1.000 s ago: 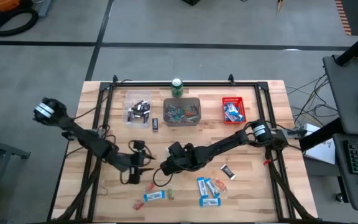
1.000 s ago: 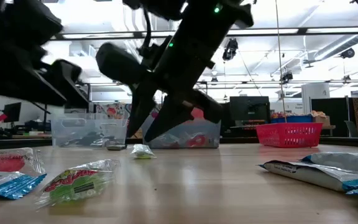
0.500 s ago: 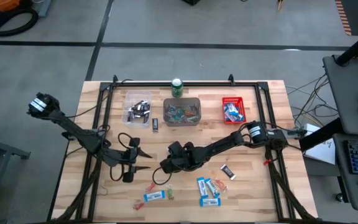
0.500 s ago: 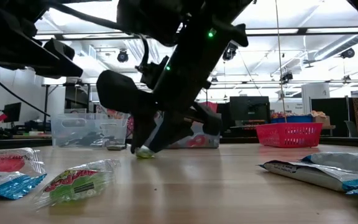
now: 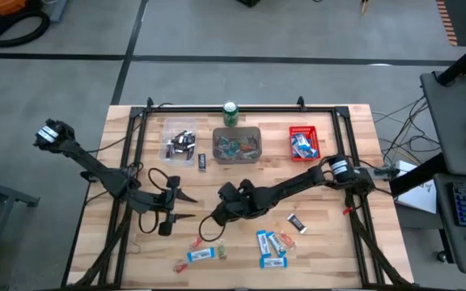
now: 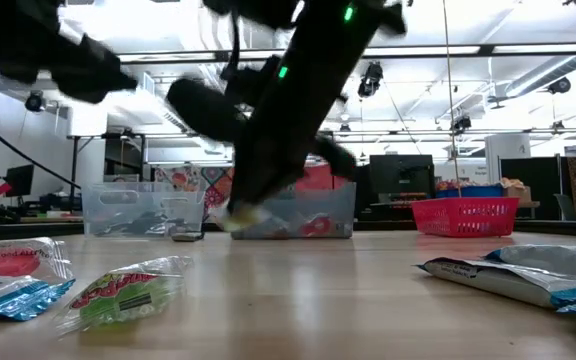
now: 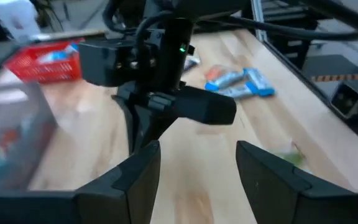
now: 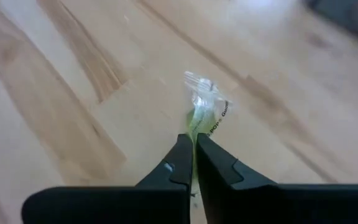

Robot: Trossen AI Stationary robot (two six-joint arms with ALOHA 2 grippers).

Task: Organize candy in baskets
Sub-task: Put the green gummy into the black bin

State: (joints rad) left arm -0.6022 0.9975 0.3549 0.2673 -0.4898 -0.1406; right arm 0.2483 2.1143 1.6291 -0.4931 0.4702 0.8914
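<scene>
Near the middle of the wooden bench [image 5: 330, 234], the right claw [image 8: 193, 163] reaches low from its outstretched arm, pinched together on a small clear-and-green wrapped sweet [image 8: 205, 112] lifted just off the wood. Left of it, the left claw [image 5: 178, 204] hovers with fingers apart. Three baskets line the far edge: clear plastic [image 5: 180, 141], grey translucent [image 5: 237, 145], red slotted [image 5: 303, 142].
</scene>
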